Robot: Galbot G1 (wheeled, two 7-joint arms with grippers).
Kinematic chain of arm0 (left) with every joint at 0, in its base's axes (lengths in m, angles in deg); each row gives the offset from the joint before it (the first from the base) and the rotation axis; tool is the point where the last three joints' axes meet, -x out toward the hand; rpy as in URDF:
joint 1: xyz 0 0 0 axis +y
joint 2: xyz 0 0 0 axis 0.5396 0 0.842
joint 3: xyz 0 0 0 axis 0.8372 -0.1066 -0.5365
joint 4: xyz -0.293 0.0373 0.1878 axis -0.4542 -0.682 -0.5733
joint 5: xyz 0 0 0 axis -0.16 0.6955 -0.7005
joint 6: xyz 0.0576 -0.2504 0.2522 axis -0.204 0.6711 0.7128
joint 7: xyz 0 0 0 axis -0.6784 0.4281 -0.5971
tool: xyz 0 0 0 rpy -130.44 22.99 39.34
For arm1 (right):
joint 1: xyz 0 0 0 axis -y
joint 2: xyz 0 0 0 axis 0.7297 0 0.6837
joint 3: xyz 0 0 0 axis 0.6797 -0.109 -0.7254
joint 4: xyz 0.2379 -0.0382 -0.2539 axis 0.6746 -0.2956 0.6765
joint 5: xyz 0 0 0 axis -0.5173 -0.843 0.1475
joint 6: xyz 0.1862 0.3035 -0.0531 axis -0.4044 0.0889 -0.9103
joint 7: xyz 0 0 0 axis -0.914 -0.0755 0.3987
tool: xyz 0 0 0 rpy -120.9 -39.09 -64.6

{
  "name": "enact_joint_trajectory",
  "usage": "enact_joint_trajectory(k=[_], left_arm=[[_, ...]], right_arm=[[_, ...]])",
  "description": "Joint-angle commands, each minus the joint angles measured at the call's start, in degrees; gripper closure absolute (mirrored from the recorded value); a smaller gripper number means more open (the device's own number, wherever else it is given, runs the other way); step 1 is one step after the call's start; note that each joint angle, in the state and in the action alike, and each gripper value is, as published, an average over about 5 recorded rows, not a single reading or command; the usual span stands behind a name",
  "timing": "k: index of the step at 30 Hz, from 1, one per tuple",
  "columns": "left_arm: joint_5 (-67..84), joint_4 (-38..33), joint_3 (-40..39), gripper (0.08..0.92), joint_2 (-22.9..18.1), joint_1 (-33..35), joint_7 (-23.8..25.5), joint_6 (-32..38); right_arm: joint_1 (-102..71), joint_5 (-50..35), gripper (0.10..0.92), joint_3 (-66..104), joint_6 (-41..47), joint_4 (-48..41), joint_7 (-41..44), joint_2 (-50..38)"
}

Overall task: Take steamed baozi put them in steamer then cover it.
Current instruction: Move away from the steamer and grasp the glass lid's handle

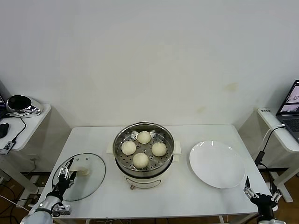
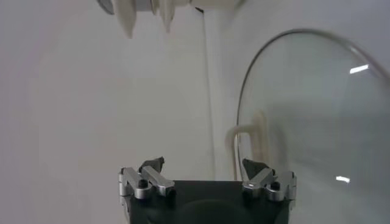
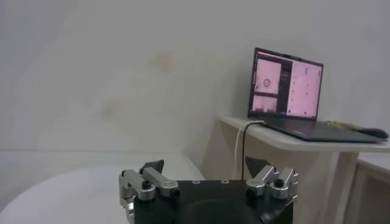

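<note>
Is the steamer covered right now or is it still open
Open. The steamer shows four steamed baozi uncovered on its tray, while the cover lies flat on the table beside it.

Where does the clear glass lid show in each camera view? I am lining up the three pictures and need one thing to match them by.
Head view: the round clear glass lid with a cream-white handle lies flat on the white table, left of the shiny steel steamer, at the left hand.
Left wrist view: the lid fills the side beyond the open left hand.
Right wrist view: not in it.
Shared landmark: the lid's cream-white handle.
</note>
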Motion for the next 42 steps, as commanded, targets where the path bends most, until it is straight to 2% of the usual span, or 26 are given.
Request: enact_joint_trajectory(k=[1,7,10,25,28,33,37,42], left_arm=[[-0.6,5.44,-1.16,0.177,0.53,-5.1,-0.03,0.29],[0.17,6.14,-1.37,0.178,0.34,-5.56,0.16,0.39],[0.52,6.52,-1.28,0.208,0.15,-5.94,0.16,0.52],[4.15,6.45,-1.65,0.628,0.33,-5.45,-0.5,1.22],[6.08,2.95,-0.75,0.714,0.63,-3.28,-1.32,1.08],[10.04,-8.36,3.28,0.84,1.14,4.61,-1.18,-2.46],[12.52,-16.51,7.64,0.855,2.23,9.66,0.19,-5.75],[17.33,-26.27,12.7,0.855,4.69,13.16,5.08,-11.2]], right_arm=[[-0.46,0.22,0.203,0.51,-0.11,-0.32,-0.11,0.43],[-0.67,0.39,0.203,0.44,-0.29,-0.38,-0.11,0.49],[-0.69,0.48,0.203,0.29,-0.29,-0.57,-0.09,0.45],[-0.94,1.37,0.203,-0.45,-0.54,-0.37,0.12,0.76],[-0.98,1.66,0.203,-0.68,-0.6,-0.23,0.19,0.73],[-0.99,2.5,0.203,-1.83,-0.68,0.0,0.26,0.69],[-0.99,3.1,0.203,-2.86,-0.77,0.19,0.31,0.48],[-1.02,3.57,0.203,-3.94,-1.0,0.58,0.41,0.02]])
